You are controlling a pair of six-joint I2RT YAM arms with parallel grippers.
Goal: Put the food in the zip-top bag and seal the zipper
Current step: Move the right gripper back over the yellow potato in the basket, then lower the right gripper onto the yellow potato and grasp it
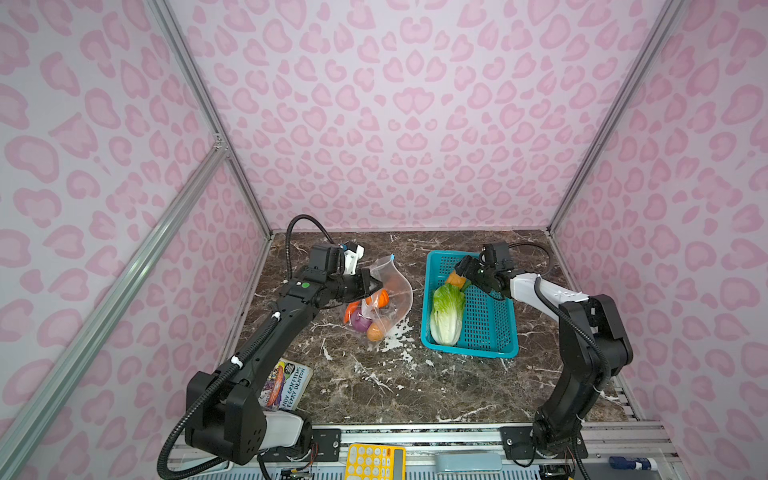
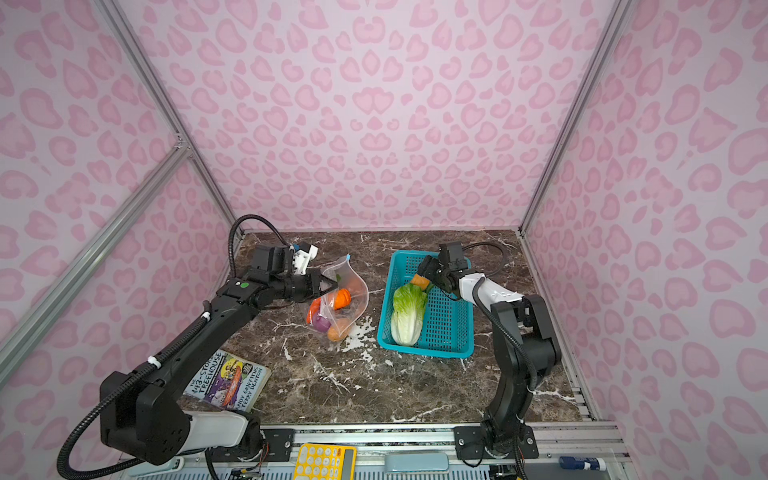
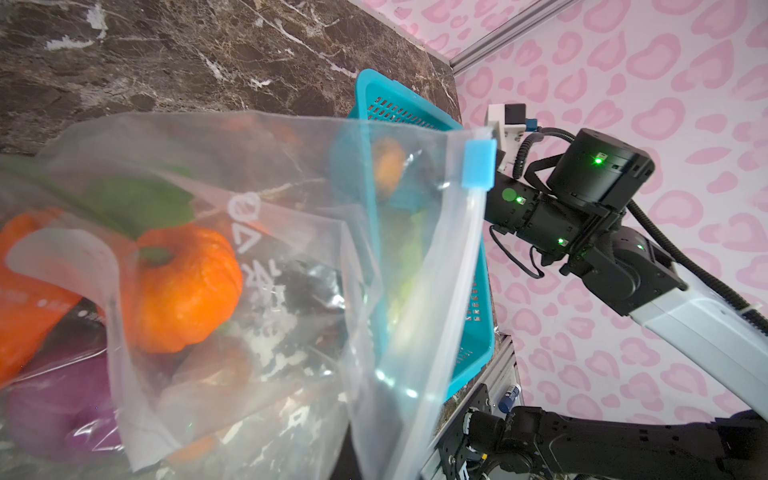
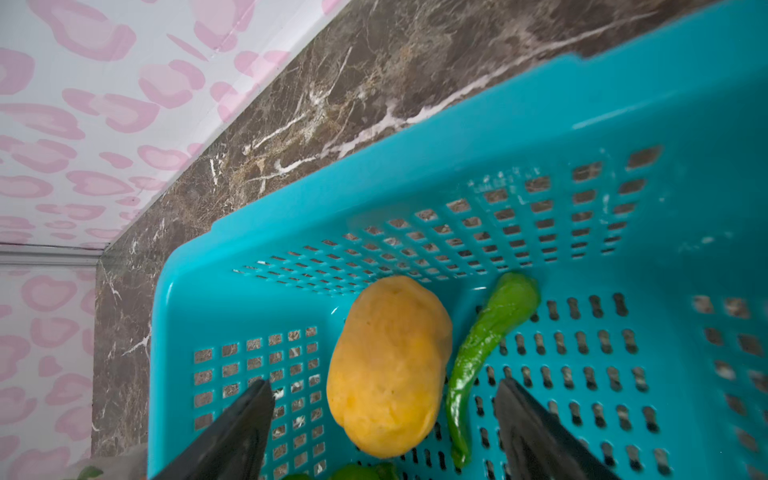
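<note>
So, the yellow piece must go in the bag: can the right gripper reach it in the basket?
Probably yes: the right gripper hangs open over the yellow piece, nothing covers it; only the green pepper lies close beside it.

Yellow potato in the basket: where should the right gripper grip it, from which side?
Probably across its narrow middle, from above: the yellow potato lies flat on the basket floor, lengthwise between the open right gripper's fingers. The green pepper lies close along one side, so set that finger between them.

Teal basket (image 1: 469, 351), pink-spotted walls (image 1: 415, 104), brown marbled table (image 1: 395, 390), clear zip-top bag (image 1: 401, 291)
</note>
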